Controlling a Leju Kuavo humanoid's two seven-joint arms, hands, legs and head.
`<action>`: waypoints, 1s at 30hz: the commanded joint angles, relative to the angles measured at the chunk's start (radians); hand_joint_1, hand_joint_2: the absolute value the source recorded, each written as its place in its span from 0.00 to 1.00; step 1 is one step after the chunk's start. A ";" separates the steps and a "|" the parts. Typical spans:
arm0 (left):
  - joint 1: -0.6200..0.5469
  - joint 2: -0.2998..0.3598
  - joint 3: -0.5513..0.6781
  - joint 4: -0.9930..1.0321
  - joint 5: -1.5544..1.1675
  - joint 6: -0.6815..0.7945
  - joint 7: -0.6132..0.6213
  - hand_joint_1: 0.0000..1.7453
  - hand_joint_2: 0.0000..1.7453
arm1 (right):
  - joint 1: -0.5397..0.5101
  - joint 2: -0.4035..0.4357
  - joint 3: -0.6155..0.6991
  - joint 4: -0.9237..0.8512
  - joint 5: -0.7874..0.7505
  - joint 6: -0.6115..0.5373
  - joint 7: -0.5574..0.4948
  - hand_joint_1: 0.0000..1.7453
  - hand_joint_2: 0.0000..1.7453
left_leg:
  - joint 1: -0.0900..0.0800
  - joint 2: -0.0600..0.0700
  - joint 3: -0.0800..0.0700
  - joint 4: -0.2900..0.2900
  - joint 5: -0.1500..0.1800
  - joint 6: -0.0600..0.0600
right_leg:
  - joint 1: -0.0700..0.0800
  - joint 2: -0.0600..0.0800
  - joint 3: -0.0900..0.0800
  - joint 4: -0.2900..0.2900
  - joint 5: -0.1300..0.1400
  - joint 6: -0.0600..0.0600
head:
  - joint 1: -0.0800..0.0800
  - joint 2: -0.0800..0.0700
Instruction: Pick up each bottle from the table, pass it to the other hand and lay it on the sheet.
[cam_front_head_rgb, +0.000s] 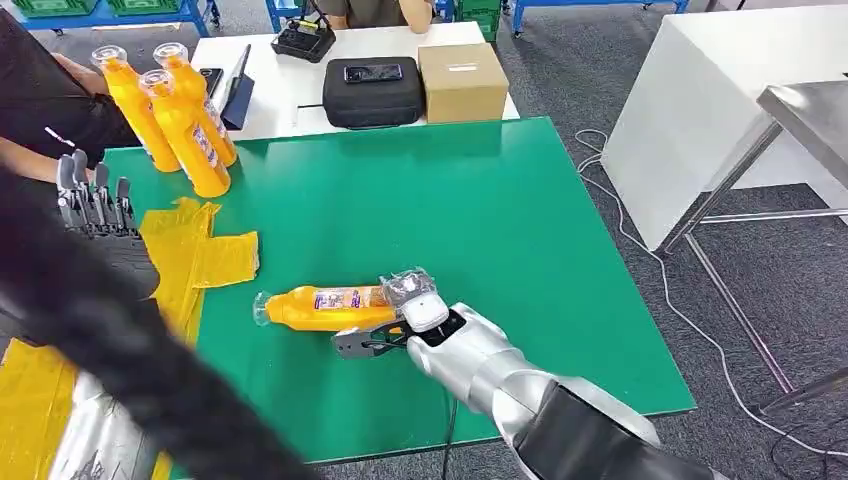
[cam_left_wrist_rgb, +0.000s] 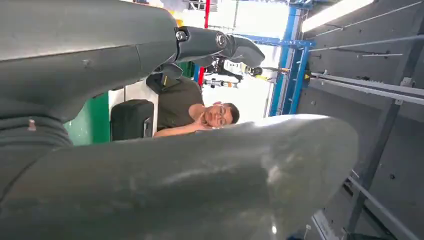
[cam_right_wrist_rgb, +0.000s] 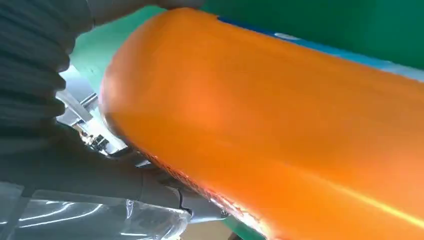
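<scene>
Head view: right hand (cam_front_head_rgb: 395, 325) grips an orange bottle (cam_front_head_rgb: 325, 308) lying sideways on the green surface (cam_front_head_rgb: 480, 220), near the yellow sheet (cam_front_head_rgb: 200, 255); left hand (cam_front_head_rgb: 95, 205) is raised over the sheet, fingers upright and apart, holding nothing. Left wrist view: the left hand's thumb and fingers stand apart before a seated person (cam_left_wrist_rgb: 190, 107). Right wrist view: the bottle's orange body lies against the fingers (cam_right_wrist_rgb: 150, 187).

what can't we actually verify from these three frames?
- Head view: whether the right hand grips the lying bottle; its fingers sit around it.
- Right wrist view: the bottle hides the fingertips; label unreadable.
- Left wrist view: the left hand blocks the table.
- Head view: dark blurred arm covers part of the yellow sheet.
</scene>
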 joint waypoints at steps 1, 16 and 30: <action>-0.006 -0.009 0.021 0.040 0.005 -0.017 0.000 0.00 0.00 | 0.099 -0.043 -0.035 0.058 -0.021 -0.012 -0.017 1.00 1.00 | 0.001 -0.004 -0.001 -0.002 0.002 -0.001 | 0.001 -0.005 0.001 -0.004 0.001 0.000 | 0.000 0.000; 0.050 0.018 0.057 0.044 -0.008 -0.005 0.039 0.00 0.00 | 0.067 -0.060 -0.126 0.001 -0.092 -0.122 -0.048 1.00 1.00 | 0.001 -0.002 -0.003 -0.001 0.002 -0.001 | 0.001 -0.003 -0.002 -0.002 0.002 0.000 | 0.000 0.000; 0.143 0.026 0.143 -0.003 -0.011 0.010 0.070 0.00 0.00 | 0.051 -0.177 -0.267 -0.294 -0.221 -0.209 -0.117 1.00 1.00 | 0.000 -0.001 -0.012 0.000 0.001 0.000 | -0.001 -0.002 -0.010 0.000 0.001 0.001 | 0.000 0.000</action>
